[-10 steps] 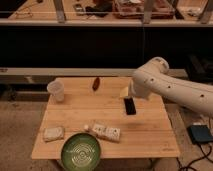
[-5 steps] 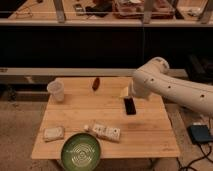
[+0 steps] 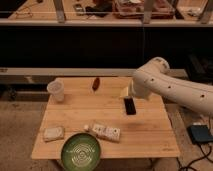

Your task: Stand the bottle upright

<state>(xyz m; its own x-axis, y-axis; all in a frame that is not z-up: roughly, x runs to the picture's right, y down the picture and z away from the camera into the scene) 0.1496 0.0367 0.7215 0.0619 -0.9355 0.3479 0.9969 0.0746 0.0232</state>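
Found the bottle [image 3: 104, 132] flat on its side near the front of the counter [image 3: 150, 135], beside the dish [image 3: 66, 146], so unrighted. Saw the end effector [image 3: 129, 105] poised apart, behind-right, seemingly for approach; could not tell its opening or hold.

The gripper [image 3: 129, 106], toward the bench's [image 3: 150, 135] back right corner, is half hidden by the arm [image 3: 170, 87]. That arm is cut off by the picture's right edge.

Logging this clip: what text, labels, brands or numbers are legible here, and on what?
None legible.
Bottle, lying on the table: label too blurred to read.
Packet: no readable print.
Pincer, over the table's right half: no visible marking.
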